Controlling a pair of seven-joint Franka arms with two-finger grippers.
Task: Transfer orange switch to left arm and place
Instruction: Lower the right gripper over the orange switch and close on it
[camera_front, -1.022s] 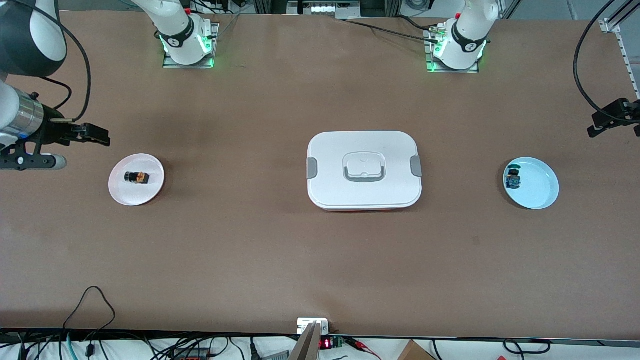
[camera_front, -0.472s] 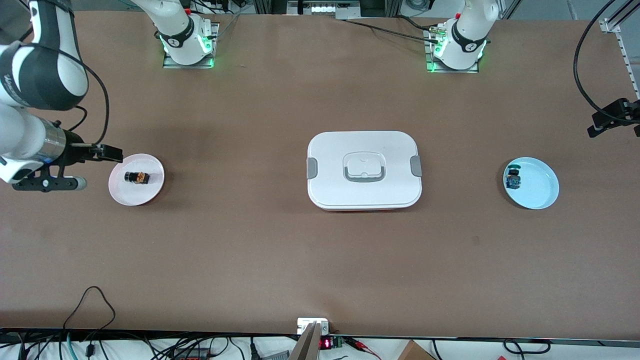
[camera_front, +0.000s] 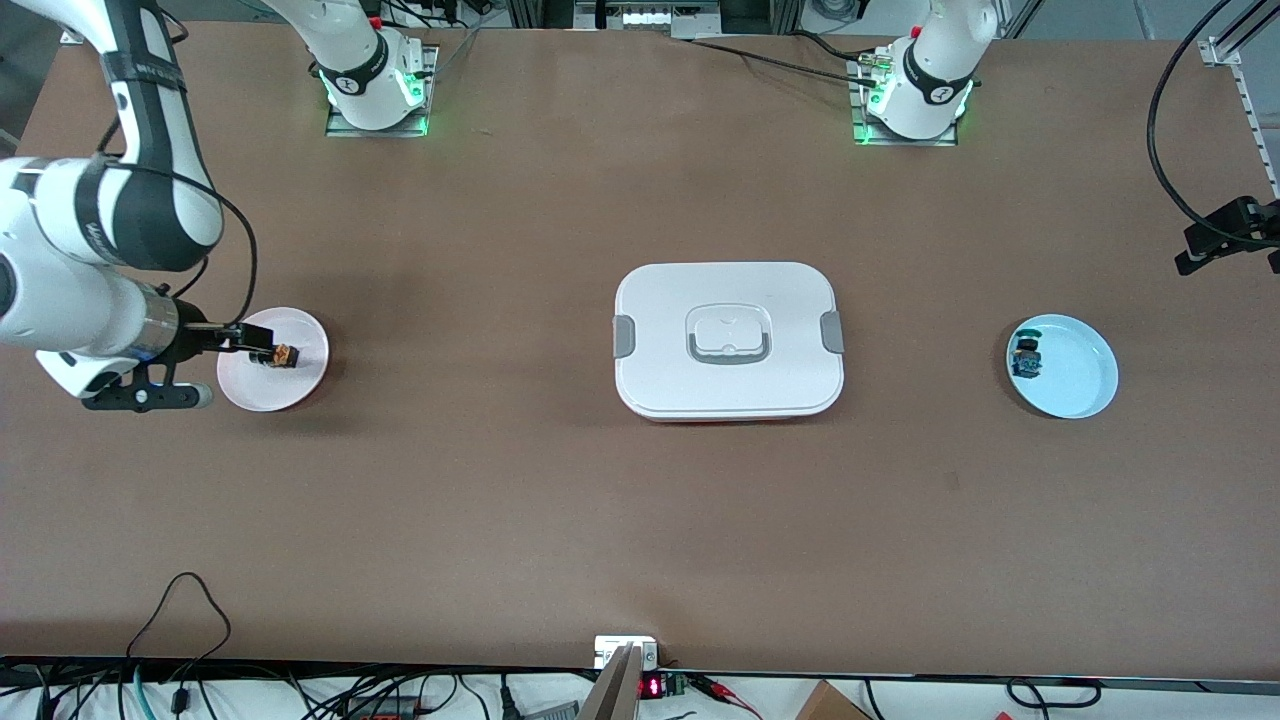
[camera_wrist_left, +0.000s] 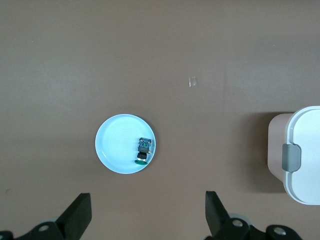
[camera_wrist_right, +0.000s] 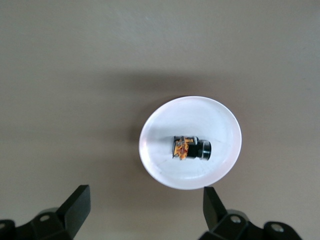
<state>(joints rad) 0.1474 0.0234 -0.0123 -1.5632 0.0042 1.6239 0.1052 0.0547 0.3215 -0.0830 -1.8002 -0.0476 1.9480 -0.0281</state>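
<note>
Hovering over the pink plate (camera_front: 290, 385) at the right arm's end of the worktop (camera_front: 500, 500), the right gripper (camera_front: 255, 343) hangs with its fingers (camera_wrist_right: 75, 207) spread wide and holding nothing. On that plate lies the orange switch (camera_front: 277, 354), on its side, its orange end turned toward the white box (camera_front: 728, 340); from the wrist camera the switch (camera_wrist_right: 191, 147) sits near the plate's middle, and the plate (camera_wrist_right: 165, 125) shows between the two spread fingers, well below them. The box stands shut in the middle of the worktop, with a grey clip at each short end and a grey-outlined handle recess in its lid, well apart from the pink plate. Toward the left arm's end from the box lies a pale blue plate (camera_front: 1075, 375), and on it, at the edge closest to the box, a small blue-and-green part (camera_front: 1026, 358). The left gripper (camera_wrist_left: 147, 212) waits high up, its fingers (camera_wrist_left: 215, 212) also wide apart and empty, looking down on the blue plate (camera_wrist_left: 112, 145), the little part (camera_wrist_left: 144, 150) and one corner of the box (camera_wrist_left: 300, 155).
</note>
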